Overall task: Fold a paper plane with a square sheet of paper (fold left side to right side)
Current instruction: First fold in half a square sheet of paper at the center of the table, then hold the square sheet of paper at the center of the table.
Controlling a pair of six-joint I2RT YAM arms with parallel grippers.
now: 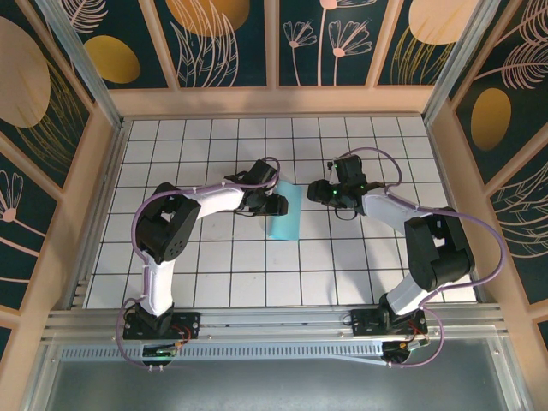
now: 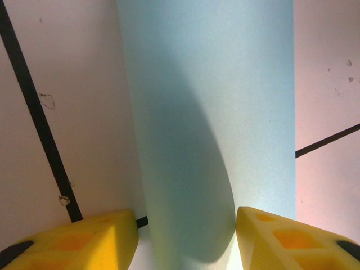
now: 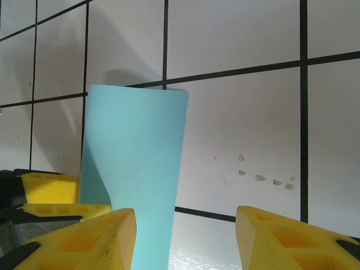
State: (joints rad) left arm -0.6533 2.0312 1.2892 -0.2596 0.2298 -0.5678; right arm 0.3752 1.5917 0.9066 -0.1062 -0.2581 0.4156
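The light-blue square sheet of paper [image 1: 283, 218] lies folded over into a narrow strip in the middle of the grid table. My left gripper [image 1: 278, 204] sits low at its upper left edge. In the left wrist view the paper [image 2: 214, 112] bulges up in a rounded, uncreased fold, and my left gripper [image 2: 187, 239] stands open astride it, its right finger against the bulge. My right gripper [image 1: 315, 192] hovers just right of the sheet's top. It is open [image 3: 185, 242], with the paper [image 3: 135, 169] running past its left finger and bare tile between the jaws. The left gripper's yellow fingers [image 3: 50, 188] show beyond the sheet.
The white grid table [image 1: 214, 274] is walled by wooden rails [image 1: 103, 171] on the left, right and far sides. Both arm bases are bolted to the metal rail [image 1: 274, 321] at the near edge. Open tiles lie in front of the paper.
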